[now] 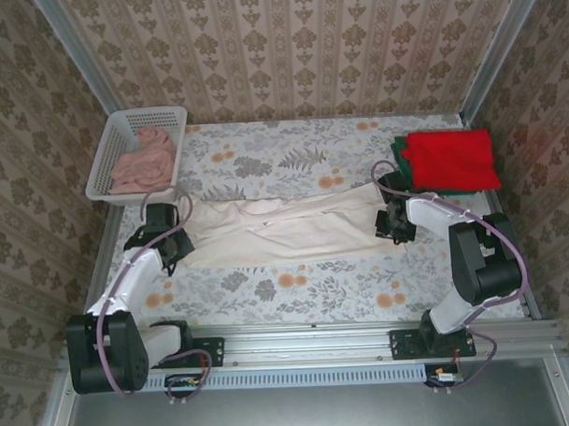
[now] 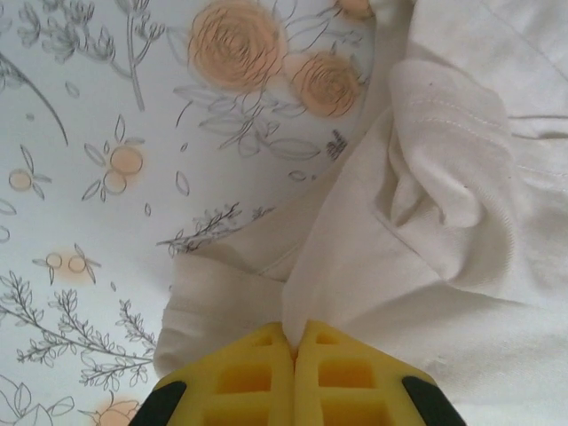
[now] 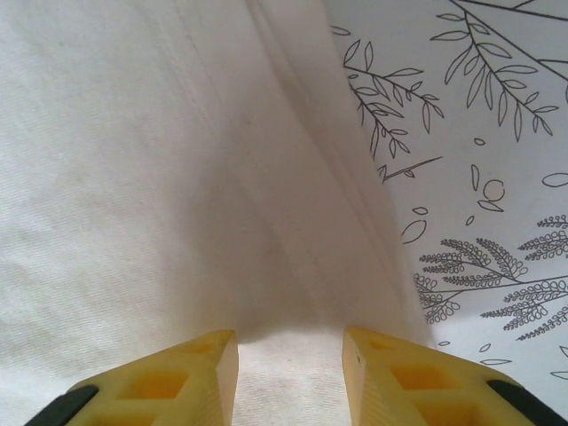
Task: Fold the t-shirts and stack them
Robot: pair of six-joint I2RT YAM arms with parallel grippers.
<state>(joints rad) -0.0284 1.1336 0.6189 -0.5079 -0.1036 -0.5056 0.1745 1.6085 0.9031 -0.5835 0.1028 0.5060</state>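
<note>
The cream-white t-shirt lies stretched out lengthwise across the middle of the floral table. At its left end my left gripper is shut, its yellow jaws pinching a raised fold of the cream cloth. My right gripper is at the shirt's right end. Its jaws stand apart, pressed down over the cream cloth, which lies between them near the shirt's edge. The red t-shirt lies folded at the back right on top of the dark green one.
A white lattice basket holding pink cloth stands at the back left. The floral table cover is bare behind the cream shirt and along the front. Patterned walls close in the sides and the back.
</note>
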